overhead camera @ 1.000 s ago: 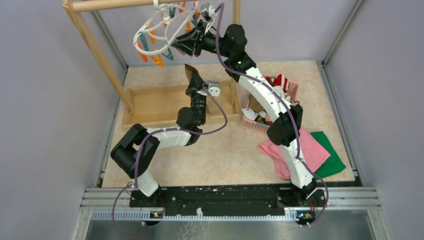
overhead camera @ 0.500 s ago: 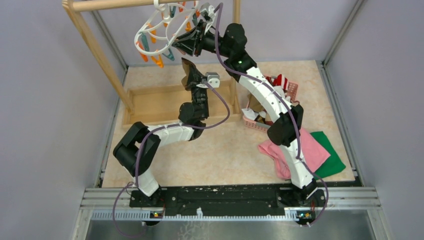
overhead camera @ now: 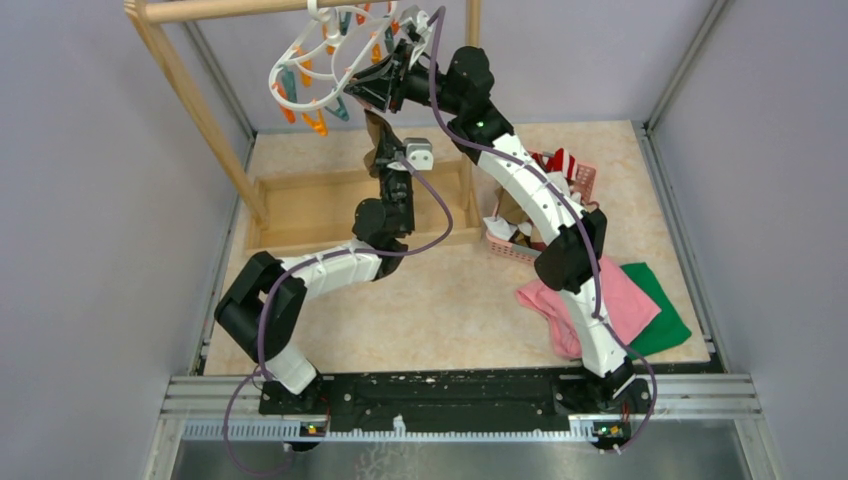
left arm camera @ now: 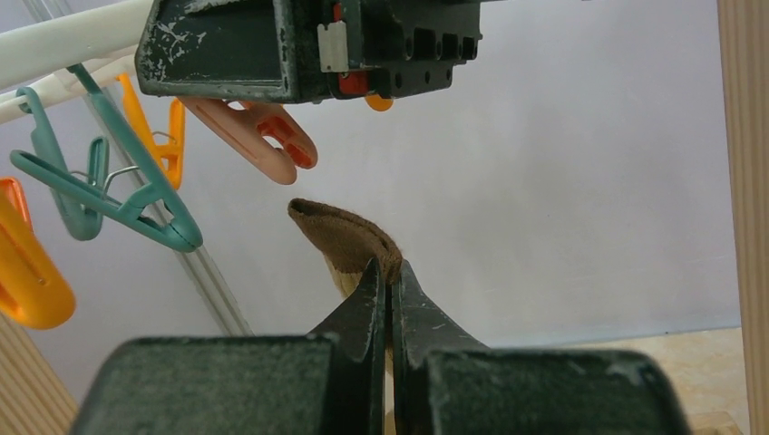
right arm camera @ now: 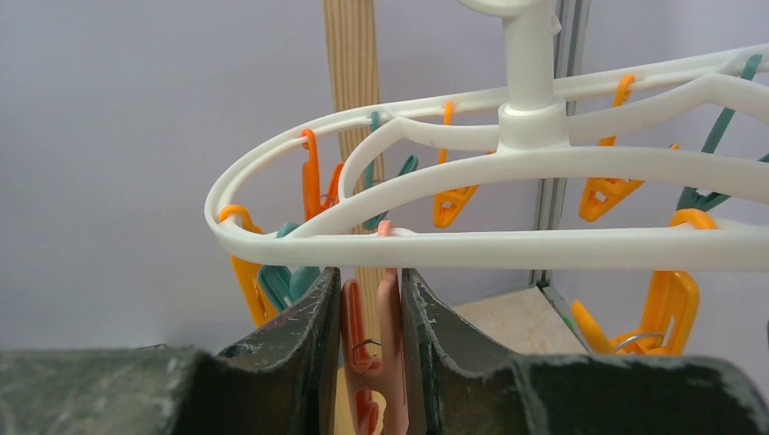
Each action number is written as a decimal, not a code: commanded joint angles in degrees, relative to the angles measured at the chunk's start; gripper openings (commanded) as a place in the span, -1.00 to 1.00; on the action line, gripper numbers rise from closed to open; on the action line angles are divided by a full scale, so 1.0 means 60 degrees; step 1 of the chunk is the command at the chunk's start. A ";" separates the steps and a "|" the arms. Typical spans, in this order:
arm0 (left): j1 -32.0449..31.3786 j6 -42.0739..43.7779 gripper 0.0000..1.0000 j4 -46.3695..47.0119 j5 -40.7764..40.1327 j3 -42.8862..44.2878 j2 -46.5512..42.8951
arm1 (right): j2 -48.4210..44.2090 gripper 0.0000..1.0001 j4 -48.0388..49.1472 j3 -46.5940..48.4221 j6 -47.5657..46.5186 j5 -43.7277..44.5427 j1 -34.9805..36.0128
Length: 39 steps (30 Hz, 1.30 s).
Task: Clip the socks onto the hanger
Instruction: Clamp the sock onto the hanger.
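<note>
The white oval hanger [overhead camera: 300, 45] hangs from the wooden rail with orange and teal clips; its ring shows close in the right wrist view [right arm camera: 508, 246]. My right gripper [overhead camera: 366, 92] [right arm camera: 372, 288] is shut on a pink-orange clip [right arm camera: 388, 349] under the ring, squeezing its handles. My left gripper [overhead camera: 380, 145] [left arm camera: 388, 274] is shut on a brown sock [left arm camera: 349, 236] and holds it upright just below that clip [left arm camera: 263, 143]. The sock's top edge is a little short of the clip's mouth. More socks lie in the pink basket [overhead camera: 580, 178].
The wooden rack frame [overhead camera: 195, 105] stands at the back left, its base tray [overhead camera: 300, 205] under my left arm. A teal clip [left arm camera: 100, 190] and an orange clip [left arm camera: 27, 272] hang left of the sock. A pink cloth [overhead camera: 625, 290] and green cloth [overhead camera: 668, 322] lie at the right.
My left arm has stretched up and away, lifting the brown sock closer to the clip held by my right gripper. The right arm and hanger have hardly moved.
</note>
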 commanded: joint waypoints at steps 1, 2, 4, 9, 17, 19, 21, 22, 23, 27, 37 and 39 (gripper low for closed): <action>-0.0024 -0.0215 -1.00 -0.0131 0.0124 0.0475 -0.0324 | -0.0341 -0.84 -0.0684 0.0212 -0.0087 -0.0614 0.0040; -0.0024 -0.0226 -1.00 -0.0200 0.0101 0.0537 -0.0307 | -0.0341 -0.84 -0.0698 0.0205 -0.0117 -0.0608 0.0031; -0.0011 -0.0230 -1.00 -0.0324 0.0030 0.0649 -0.0273 | -0.0328 -0.84 -0.0700 0.0199 -0.0155 -0.0583 0.0027; 0.0006 -0.0273 -1.00 -0.0489 -0.0208 0.0795 -0.0299 | -0.0320 -0.84 -0.0686 0.0206 -0.0197 -0.0561 0.0011; 0.0006 -0.0338 -1.00 -0.0518 -0.0415 0.0881 -0.0316 | -0.0326 -0.85 -0.0705 0.0224 -0.0272 -0.0526 -0.0019; 0.0005 -0.0374 -1.00 -0.0505 -0.0441 0.0906 -0.0333 | -0.0341 -0.84 -0.0728 0.0213 -0.0302 -0.0528 -0.0020; 0.0006 -0.0390 -1.00 -0.0507 -0.0469 0.0948 -0.0341 | -0.0341 -0.84 -0.0743 0.0208 -0.0307 -0.0525 -0.0024; 0.0006 -0.0391 -1.00 -0.0505 -0.0478 0.0977 -0.0355 | -0.0341 -0.84 -0.0744 0.0207 -0.0304 -0.0524 -0.0041; 0.0006 -0.0402 -1.00 -0.0518 -0.0485 0.0997 -0.0366 | -0.0341 -0.84 -0.0744 0.0205 -0.0306 -0.0529 -0.0032; 0.0000 -0.0505 -1.00 -0.0612 -0.0486 0.1073 -0.0450 | -0.0341 -0.84 -0.0744 0.0191 -0.0304 -0.0538 -0.0052; 0.0006 -0.0849 -1.00 -0.0756 -0.0488 0.0981 -0.0759 | -0.0341 -0.84 -0.0715 0.0179 -0.0352 -0.0469 -0.0072; -0.0002 -0.0954 -1.00 -0.0843 -0.0486 0.0924 -0.0869 | -0.0338 -0.84 -0.0715 0.0177 -0.0372 -0.0448 -0.0061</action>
